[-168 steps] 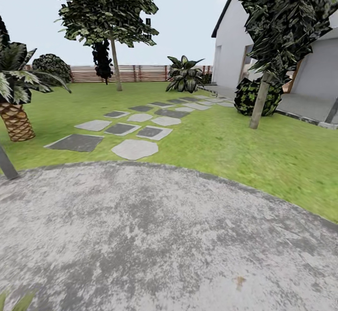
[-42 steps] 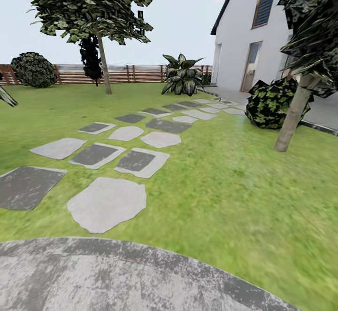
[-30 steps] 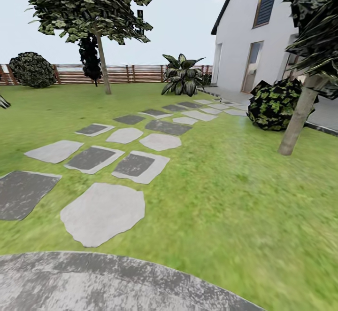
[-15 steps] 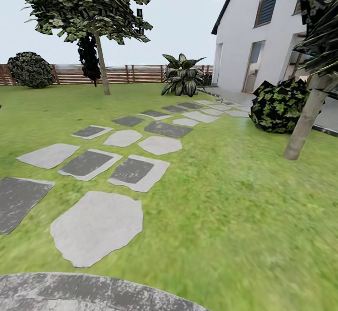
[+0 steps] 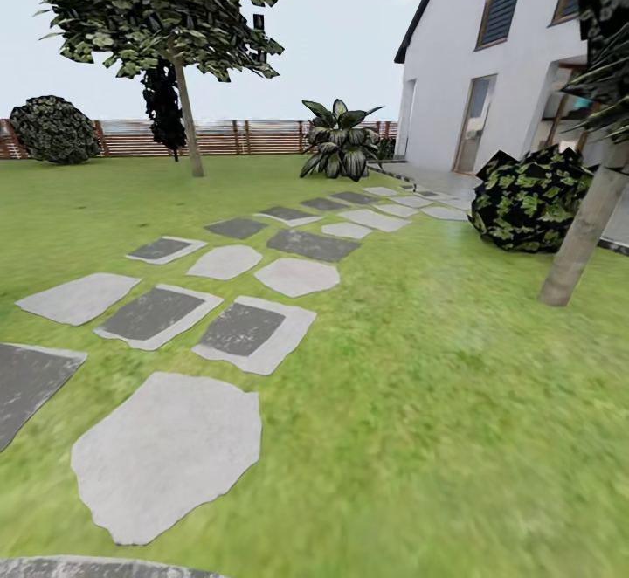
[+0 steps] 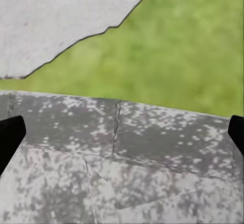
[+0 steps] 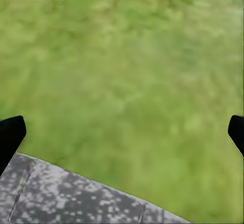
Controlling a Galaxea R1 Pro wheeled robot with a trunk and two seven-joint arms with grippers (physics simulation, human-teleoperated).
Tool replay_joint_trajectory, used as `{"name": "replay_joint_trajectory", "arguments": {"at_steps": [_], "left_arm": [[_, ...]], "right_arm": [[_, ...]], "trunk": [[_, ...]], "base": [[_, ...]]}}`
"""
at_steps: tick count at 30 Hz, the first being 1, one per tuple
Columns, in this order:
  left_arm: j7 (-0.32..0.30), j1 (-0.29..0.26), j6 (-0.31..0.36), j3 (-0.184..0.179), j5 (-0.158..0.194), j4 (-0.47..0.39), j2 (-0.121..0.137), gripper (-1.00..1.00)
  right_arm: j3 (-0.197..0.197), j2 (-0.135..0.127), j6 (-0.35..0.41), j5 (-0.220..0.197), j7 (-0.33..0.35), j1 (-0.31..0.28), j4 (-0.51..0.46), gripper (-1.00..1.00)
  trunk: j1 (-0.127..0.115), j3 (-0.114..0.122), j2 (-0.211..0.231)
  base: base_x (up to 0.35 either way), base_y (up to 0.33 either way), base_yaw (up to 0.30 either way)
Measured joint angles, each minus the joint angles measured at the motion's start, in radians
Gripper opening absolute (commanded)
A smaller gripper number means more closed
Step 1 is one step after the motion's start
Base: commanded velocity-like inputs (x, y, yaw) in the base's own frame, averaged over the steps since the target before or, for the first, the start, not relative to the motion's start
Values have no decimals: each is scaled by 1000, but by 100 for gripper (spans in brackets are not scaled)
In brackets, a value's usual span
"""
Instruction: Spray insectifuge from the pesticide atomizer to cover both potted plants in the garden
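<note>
Spreading across the head view, the garden's green lawn (image 5: 454, 386) runs back to a brown slatted wooden fence (image 5: 236, 137), its grass blurred and smeared up close. A white gabled house (image 5: 515, 80) stands at the right, cut off by the frame edge. A leafy tree (image 5: 166, 10) rises near the fence; a second trunk (image 5: 581, 237) leans at the right, its crown cropped. Round dark bushes (image 5: 528, 202) sit beside that trunk and far left by the fence. Flat irregular stepping stones (image 5: 170, 456), pale grey and charcoal, lead toward a broad-leaved plant (image 5: 341, 146) whose base is hard to make out. A sliver of mottled grey patio (image 5: 87, 569) shows at the bottom edge. In the wrist views, the left gripper (image 6: 122, 137) and right gripper (image 7: 122, 132) have black fingertips spread wide, holding nothing. No atomizer or pale pots can be made out.
</note>
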Motion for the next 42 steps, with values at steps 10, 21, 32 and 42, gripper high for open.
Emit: {"name": "replay_joint_trajectory", "arguments": {"at_steps": [10,21,32,42], "left_arm": [[0,0,0,0,0,0,0,100],[0,0,0,1,0,0,0,100],[0,0,0,0,0,0,0,100],[0,0,0,0,0,0,0,100]], "right_arm": [[1,0,0,0,0,0,0,100],[1,0,0,1,0,0,1,100],[1,0,0,0,0,0,0,100],[-1,0,0,0,0,0,0,100]], "trunk": [[0,0,0],[0,0,0],[0,0,0],[0,0,0]], "base": [[339,0,25],[339,0,250],[339,0,141],[339,0,2]]}}
